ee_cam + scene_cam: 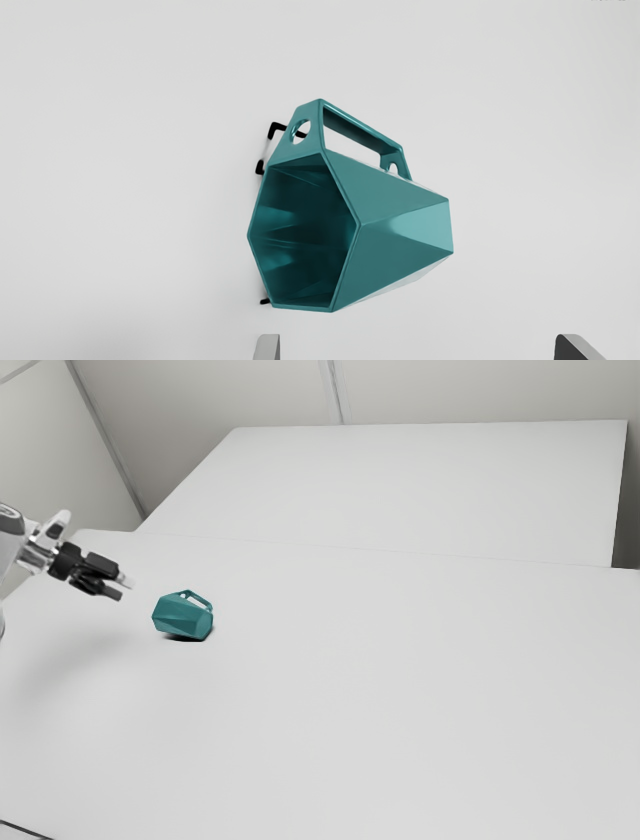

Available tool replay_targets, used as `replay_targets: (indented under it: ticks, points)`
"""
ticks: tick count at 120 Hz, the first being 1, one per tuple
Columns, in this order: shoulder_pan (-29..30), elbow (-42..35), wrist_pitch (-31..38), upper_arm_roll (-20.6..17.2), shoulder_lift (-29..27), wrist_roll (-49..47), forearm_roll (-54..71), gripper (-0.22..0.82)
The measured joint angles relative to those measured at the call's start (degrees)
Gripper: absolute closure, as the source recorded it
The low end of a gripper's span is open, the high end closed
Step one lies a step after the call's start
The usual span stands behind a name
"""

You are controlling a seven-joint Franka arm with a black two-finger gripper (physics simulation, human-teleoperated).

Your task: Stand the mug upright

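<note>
Looking across the room, I see pale grey walls (480, 390) standing well beyond the hand, and under it a broad, smooth white table (380, 700) running out ahead. Farther off from the hand, past the table's edge, lies another flat white surface (420, 490).

A white and grey robot arm (10, 550) comes in from the exterior view's left. At its end is the hand itself, a black two-finger gripper (122, 589), held above the table. It is open and has nothing in its grip: the wrist view shows its two fingers (269, 348) wide apart, with bare space between them.

Just ahead of the hand, near but not touching it, the teal, faceted, glossy mug (182, 617) is lying on its side on the table, so it is not upright. Its body tapers from a wide, angular mouth (305, 235) to a narrower base (440, 227). The mouth lies toward one finger's side of the gripper, and the base points toward the other finger's side. I can see well into the dark hollow.

The angular teal handle (361, 131) is on the side of the mug away from the fingertips, and a round hole goes through each of its two end pieces. Smallest of all, black scraps of shadow (272, 129) show on the table beside the mouth.
</note>
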Motion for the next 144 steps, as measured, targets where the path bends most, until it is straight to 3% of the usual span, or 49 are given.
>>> replay_targets:
  ticks: [40,144]
  points:
    - [0.00,0.12,-3.87,0.00,3.38,-2.30,-3.72,0.00]
    - [-2.03,7.67,-5.55,-0.09,10.15,-4.84,-5.00,0.00]
